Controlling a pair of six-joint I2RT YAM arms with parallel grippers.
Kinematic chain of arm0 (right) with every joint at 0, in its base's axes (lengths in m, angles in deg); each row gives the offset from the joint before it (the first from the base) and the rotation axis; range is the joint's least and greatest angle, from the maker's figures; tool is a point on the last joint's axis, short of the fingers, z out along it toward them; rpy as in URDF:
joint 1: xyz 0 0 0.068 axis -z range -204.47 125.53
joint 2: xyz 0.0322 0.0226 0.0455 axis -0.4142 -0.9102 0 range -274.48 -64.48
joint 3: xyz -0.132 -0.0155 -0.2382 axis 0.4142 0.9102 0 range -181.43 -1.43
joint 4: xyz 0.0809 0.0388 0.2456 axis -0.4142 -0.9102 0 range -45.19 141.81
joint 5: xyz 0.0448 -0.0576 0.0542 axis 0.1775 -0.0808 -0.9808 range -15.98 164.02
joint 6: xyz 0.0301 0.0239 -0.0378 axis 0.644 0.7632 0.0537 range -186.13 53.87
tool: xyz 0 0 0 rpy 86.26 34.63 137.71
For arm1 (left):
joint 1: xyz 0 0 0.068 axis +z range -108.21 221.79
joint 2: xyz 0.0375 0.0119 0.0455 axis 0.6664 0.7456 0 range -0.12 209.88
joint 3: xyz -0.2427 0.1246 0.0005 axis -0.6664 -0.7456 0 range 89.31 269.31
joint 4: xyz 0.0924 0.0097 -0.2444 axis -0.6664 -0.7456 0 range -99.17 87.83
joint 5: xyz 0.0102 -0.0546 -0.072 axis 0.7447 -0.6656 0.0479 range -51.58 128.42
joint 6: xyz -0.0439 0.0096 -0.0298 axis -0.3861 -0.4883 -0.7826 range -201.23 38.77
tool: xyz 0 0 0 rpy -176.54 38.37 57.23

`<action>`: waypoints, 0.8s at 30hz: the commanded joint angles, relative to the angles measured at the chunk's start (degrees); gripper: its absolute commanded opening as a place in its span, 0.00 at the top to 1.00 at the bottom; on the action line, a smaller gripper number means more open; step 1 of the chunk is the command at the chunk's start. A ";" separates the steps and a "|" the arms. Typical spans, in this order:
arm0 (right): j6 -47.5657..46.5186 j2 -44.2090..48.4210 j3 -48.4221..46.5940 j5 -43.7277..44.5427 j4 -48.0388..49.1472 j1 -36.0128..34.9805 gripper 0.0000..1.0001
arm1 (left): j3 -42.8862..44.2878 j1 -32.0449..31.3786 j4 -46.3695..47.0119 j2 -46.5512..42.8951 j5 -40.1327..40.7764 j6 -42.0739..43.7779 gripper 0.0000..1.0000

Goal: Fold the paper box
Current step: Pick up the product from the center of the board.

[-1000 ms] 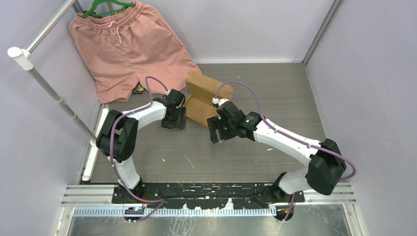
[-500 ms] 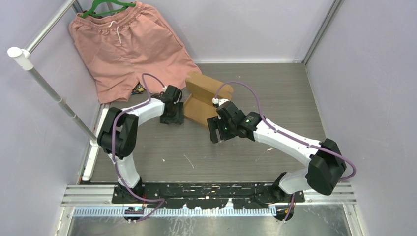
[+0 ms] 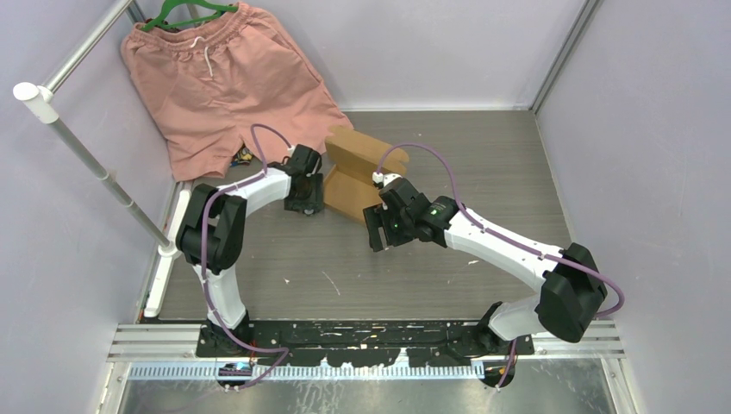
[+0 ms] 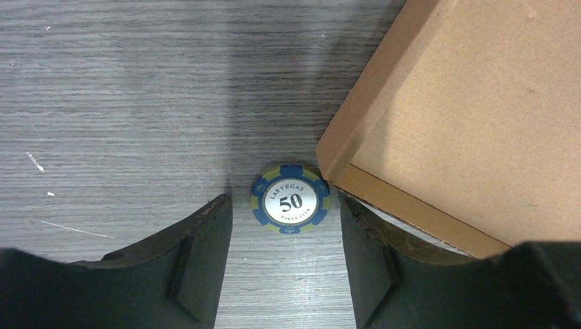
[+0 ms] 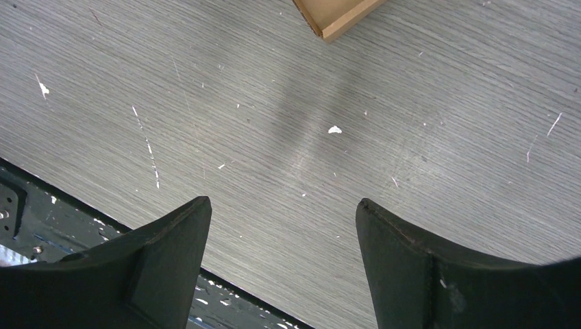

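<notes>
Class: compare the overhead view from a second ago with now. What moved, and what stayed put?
The left gripper, jaws open, shifted slightly toward the far wall, alongside the brown corrugated cardboard box. Nothing was grasped or released. The open right gripper, the box and the salmon-pink cloth shorts stayed where they were.

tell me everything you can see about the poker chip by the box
The poker chip is a round disc, blue rim broken by yellow-green patches, white centre label reading LAS VEGAS 50. It lies flat, face up, on the grey wood-grain table, its edge right at a corner of the brown paper box; whether they touch is unclear. It sits between the spread jaws of the left gripper, which do not touch it.
</notes>
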 commanded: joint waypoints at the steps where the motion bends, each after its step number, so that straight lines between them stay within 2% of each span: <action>1: 0.22 0.19 -2.42 0.01 0.86 0.06 0.18 | 0.07 0.27 1.45 1.85 -2.49 0.08 0.42; 7: 0.53 0.12 -1.99 -0.18 1.14 0.06 0.18 | -0.48 0.26 0.84 1.09 -2.53 -0.08 0.54; 10: 0.73 0.18 -1.44 -0.23 1.48 0.01 0.18 | -0.89 0.22 0.57 0.59 -2.60 -0.18 0.56; 24: 1.19 0.75 -0.48 -0.35 1.93 0.00 0.18 | -0.45 0.27 -2.02 -3.99 -1.45 0.29 0.58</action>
